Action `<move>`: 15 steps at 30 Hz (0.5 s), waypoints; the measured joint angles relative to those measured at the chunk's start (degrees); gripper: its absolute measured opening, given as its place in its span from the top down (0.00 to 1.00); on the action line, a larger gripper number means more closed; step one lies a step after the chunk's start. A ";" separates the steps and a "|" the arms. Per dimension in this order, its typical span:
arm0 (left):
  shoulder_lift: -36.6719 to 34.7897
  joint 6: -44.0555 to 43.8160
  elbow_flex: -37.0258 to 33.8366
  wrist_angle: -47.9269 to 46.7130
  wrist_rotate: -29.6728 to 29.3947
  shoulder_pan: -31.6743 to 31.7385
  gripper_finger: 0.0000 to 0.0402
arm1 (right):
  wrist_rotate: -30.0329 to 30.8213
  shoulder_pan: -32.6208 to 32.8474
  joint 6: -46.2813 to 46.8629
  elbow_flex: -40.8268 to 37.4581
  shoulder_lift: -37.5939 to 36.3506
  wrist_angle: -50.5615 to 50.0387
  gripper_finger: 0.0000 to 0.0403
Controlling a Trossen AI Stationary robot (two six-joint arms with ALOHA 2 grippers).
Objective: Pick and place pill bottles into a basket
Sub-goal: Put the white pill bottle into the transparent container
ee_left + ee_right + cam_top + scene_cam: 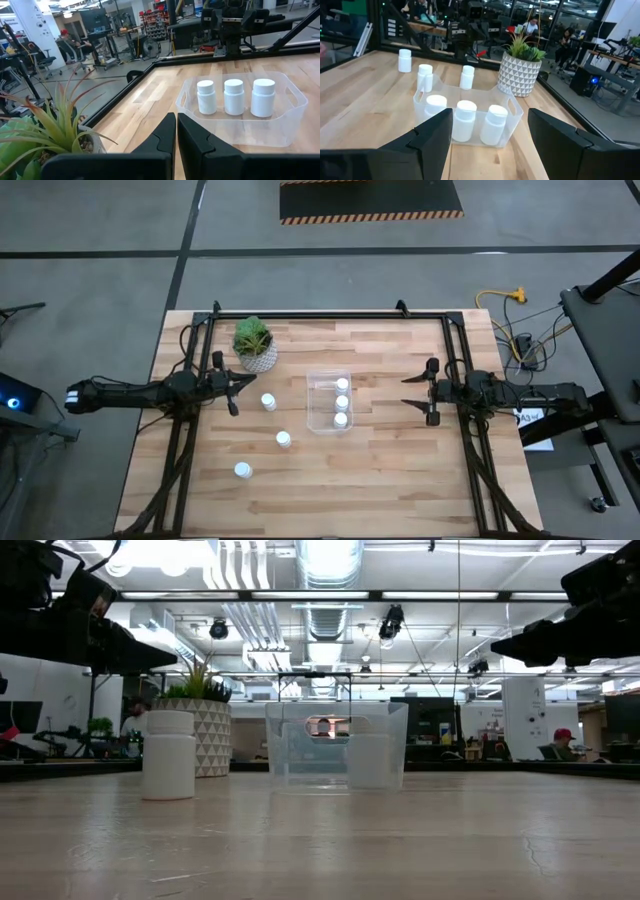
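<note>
In the low view, the pill bottles (371, 760) inside the basket (336, 745) are blurred by its clear wall and cannot be counted. Both arms are cut off by the upper edge. The potted plant (199, 725) is partly hidden behind a bottle (168, 754).

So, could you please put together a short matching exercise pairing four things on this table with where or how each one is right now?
Column one:
1. left hand
2. right hand
3. basket
4. potted plant

Column two:
a. fingers spread wide, empty
b. holds three pill bottles in a row
c. fingers pressed together, empty
d. stands at the far left, behind the left hand

Pairs: 1-c, 2-a, 3-b, 4-d
</note>
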 joint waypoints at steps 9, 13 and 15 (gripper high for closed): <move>0.03 -0.01 -0.11 -0.04 0.01 0.00 1.00 | 0.07 0.00 -3.34 0.01 0.01 0.02 0.38; 0.13 -0.01 -0.13 -0.04 0.00 0.02 1.00 | 0.07 0.00 -8.44 0.02 0.02 0.01 0.38; 0.13 0.00 -0.13 -0.01 0.00 0.02 1.00 | 0.11 0.00 -8.95 0.01 0.02 0.00 0.38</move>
